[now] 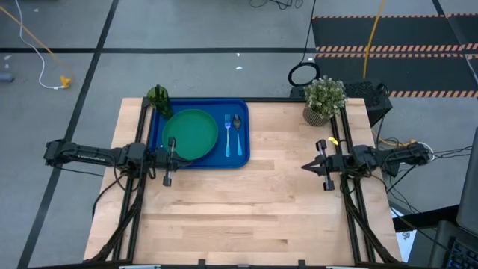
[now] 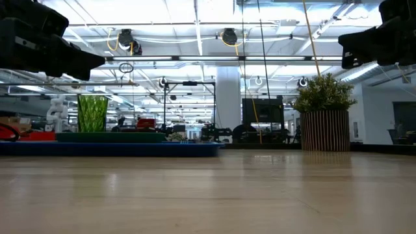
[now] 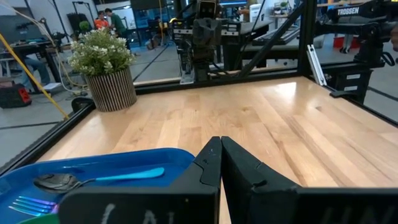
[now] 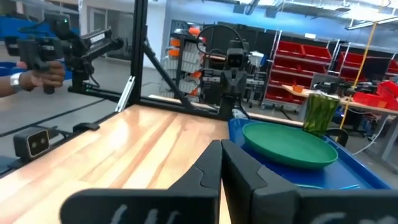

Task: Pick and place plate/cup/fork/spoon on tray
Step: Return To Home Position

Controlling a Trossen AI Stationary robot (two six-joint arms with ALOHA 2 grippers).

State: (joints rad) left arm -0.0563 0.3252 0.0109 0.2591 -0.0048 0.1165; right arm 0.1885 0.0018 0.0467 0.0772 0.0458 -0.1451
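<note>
The blue tray lies at the table's far left. On it lie the green plate, the pale fork and the dark-bowled spoon. The dark-green cup stands at the tray's far left corner; it also shows in the low view. My left gripper hovers shut and empty at the tray's near left edge. My right gripper hovers shut and empty at the table's right side.
A potted plant stands at the table's far right corner. Bare wood fills the table's middle and near half. In the right wrist view a person's hand holds a device beyond the table.
</note>
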